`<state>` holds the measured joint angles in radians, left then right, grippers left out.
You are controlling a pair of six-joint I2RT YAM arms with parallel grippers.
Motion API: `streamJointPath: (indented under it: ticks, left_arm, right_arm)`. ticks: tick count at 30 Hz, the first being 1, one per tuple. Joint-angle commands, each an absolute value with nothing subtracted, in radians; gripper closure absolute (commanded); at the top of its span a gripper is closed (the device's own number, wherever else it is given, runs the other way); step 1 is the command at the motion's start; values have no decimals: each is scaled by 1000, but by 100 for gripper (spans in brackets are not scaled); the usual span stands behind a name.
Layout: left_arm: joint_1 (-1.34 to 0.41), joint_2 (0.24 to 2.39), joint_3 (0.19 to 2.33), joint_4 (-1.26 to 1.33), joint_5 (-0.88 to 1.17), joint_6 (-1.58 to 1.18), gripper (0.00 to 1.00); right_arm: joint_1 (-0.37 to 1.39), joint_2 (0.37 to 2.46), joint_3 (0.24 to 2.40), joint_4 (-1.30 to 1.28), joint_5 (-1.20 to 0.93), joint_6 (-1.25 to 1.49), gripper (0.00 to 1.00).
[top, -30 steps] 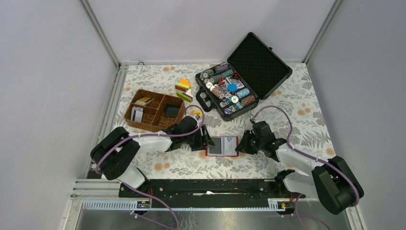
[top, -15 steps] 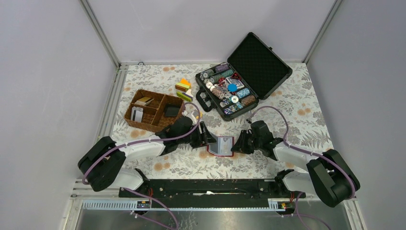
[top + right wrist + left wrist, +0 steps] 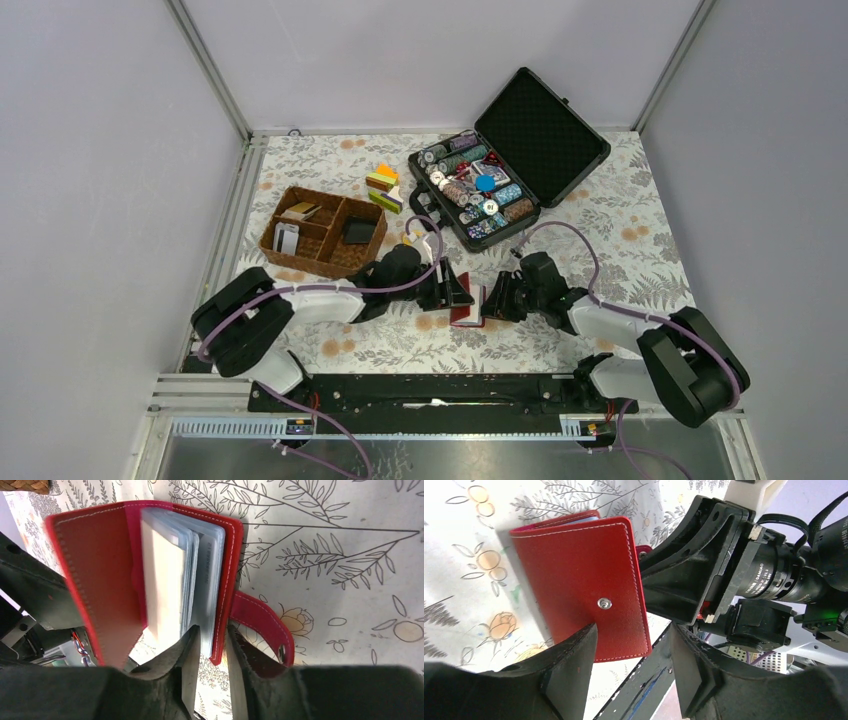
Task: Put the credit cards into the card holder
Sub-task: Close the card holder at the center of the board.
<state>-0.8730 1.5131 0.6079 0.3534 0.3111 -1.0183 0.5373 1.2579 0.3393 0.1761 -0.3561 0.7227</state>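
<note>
As far as I can tell this one's nearly done. Three credit cards (image 3: 286, 238), a whitish, a tan and a dark one, sit in the wicker basket (image 3: 310, 265) over on the left side of the desk (image 3: 620, 230), well apart from both arms. A pale card (image 3: 160, 580) does seem to show inside one of the clear sleeves (image 3: 202, 565) in the right wrist view, so maybe one is in already, but I can't swear to it. What's left, by my reckoning, is folding the card holder shut.

The card holder (image 3: 467, 308) is at the near middle of the desk, half folded and propped up on edge between the two tools. The right tool (image 3: 211, 640) looks pinched on the back cover plus a few sleeves, with its fingers nearly together and that edge between them. The strap (image 3: 260, 622) with its snap hangs free just beside it. The left tool (image 3: 634, 642) is on the other side with its jaws wide apart, not clamping anything. One finger (image 3: 574, 660) touches the red outer cover just under the snap stud (image 3: 604, 602), and the cover's lower corner sits in the gap.
</note>
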Motion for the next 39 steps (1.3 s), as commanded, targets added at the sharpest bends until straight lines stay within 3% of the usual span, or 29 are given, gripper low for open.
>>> streamJointPath:
  ticks: [1, 11, 19, 24, 30, 35, 39]
  left_arm:
    - [-889, 1557, 650, 481, 334, -1035, 42]
    - [-894, 1640, 660, 524, 325, -1038, 42]
    - [-894, 1637, 633, 538, 313, -1042, 42]
    - [-893, 1617, 634, 508, 309, -1024, 42]
    - [-893, 1615, 632, 512, 317, -1023, 42]
    - [-892, 1588, 642, 480, 307, -1010, 41]
    - [-892, 1504, 645, 364, 220, -979, 33]
  right_arm:
    - [548, 1197, 354, 140, -296, 735, 63]
    - [548, 972, 332, -84, -76, 799, 37]
    - [548, 934, 277, 66, -196, 798, 28]
    - [548, 1083, 303, 161, -313, 778, 38]
    - [548, 1166, 321, 176, -306, 774, 53]
    - [549, 1206, 328, 139, -265, 779, 73]
    - [548, 1221, 327, 94, -204, 781, 89]
